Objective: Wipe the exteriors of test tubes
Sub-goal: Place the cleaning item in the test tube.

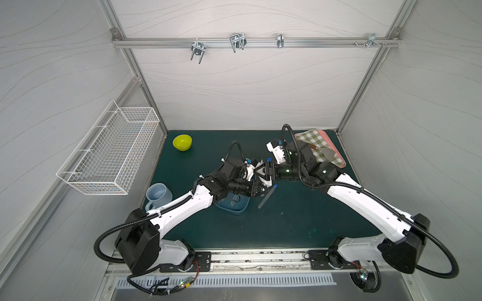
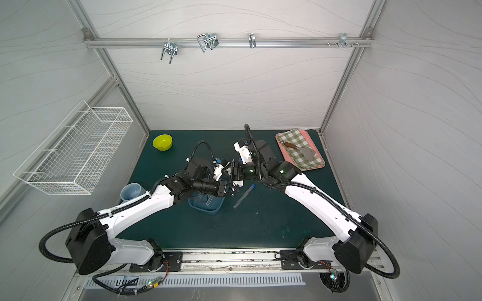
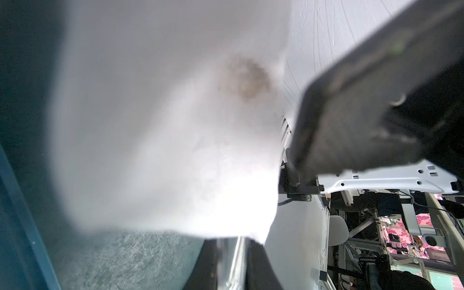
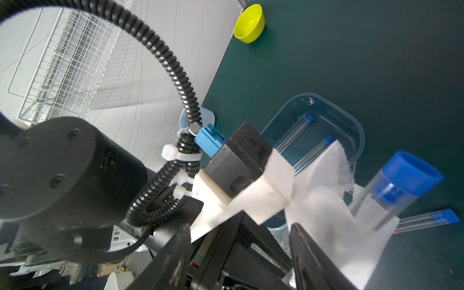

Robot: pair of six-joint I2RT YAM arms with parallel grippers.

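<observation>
White cloth (image 3: 163,125) is blurred just ahead of left gripper (image 3: 234,251) fingers (image 3: 261,271), which are cut off by the frame edge. The test tube (image 4: 391,190) shaft is hidden by cloth beyond the fingers. Right gripper (image 1: 262,177) is open in front of the cloth; contents cannot be told.

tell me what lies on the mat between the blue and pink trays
One blue-capped test tube, loose on the mat beside the blue tray; it shows in both top views.

Mat (image 1: 287,221) dark green, bowl (image 1: 182,142) yellow-green, cloth (image 2: 300,149) green/white check, tray (image 2: 309,137) pink, test tube caps (image 4: 411,173) blue, wipe (image 4: 326,213) white.
</observation>
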